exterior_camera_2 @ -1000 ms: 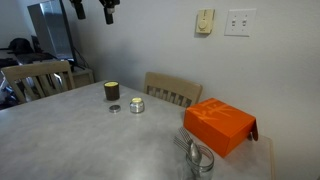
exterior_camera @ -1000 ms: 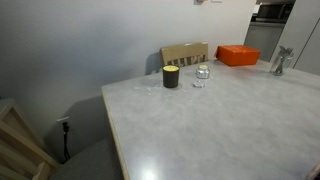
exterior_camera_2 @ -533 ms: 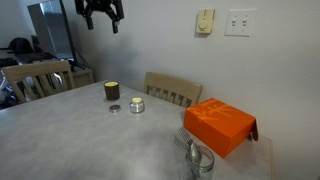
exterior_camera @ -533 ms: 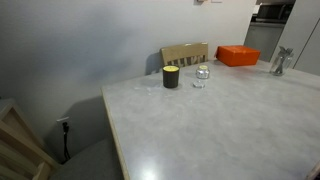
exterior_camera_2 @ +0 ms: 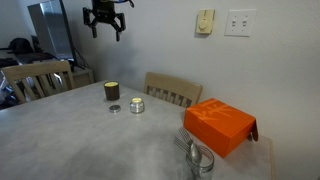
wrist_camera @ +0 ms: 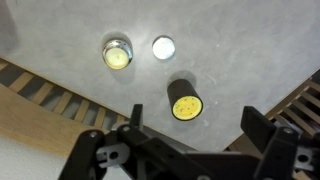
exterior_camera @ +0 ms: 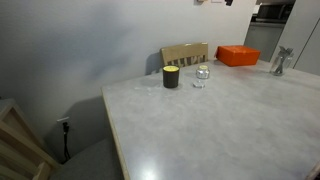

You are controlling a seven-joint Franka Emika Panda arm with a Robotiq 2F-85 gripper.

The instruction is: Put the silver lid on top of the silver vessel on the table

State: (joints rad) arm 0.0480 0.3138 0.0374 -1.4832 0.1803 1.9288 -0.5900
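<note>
1. The small, thin, round silver metal lid (wrist_camera: 163, 46) lies flat on the pale grey, faintly marbled tabletop (wrist_camera: 250, 40). It is just beside the squat, shiny silver metal vessel (wrist_camera: 117, 53) and not on it.
2. The vessel stands upright and uncovered. Its inside gives a yellowish gleam in the wrist view, and I cannot tell whether it holds anything.
3. A black cylindrical cup (wrist_camera: 185, 103) stands near both; its top reads as a yellow disc from above. In an exterior view the lid (exterior_camera_2: 115, 108) sits in front of the cup (exterior_camera_2: 112, 91), with the vessel (exterior_camera_2: 136, 105) to one side.
4. The black end effector (exterior_camera_2: 106, 28) hangs high above the three, fingers spread wide and holding nothing.
5. Compared with half a second ago, it has dropped slightly further into view; the lid, vessel and cup have not shifted.
6. Farther off are a slatted wooden chair back (exterior_camera_2: 172, 90) at the tabletop's edge and an orange rectangular box (exterior_camera_2: 220, 124).
</note>
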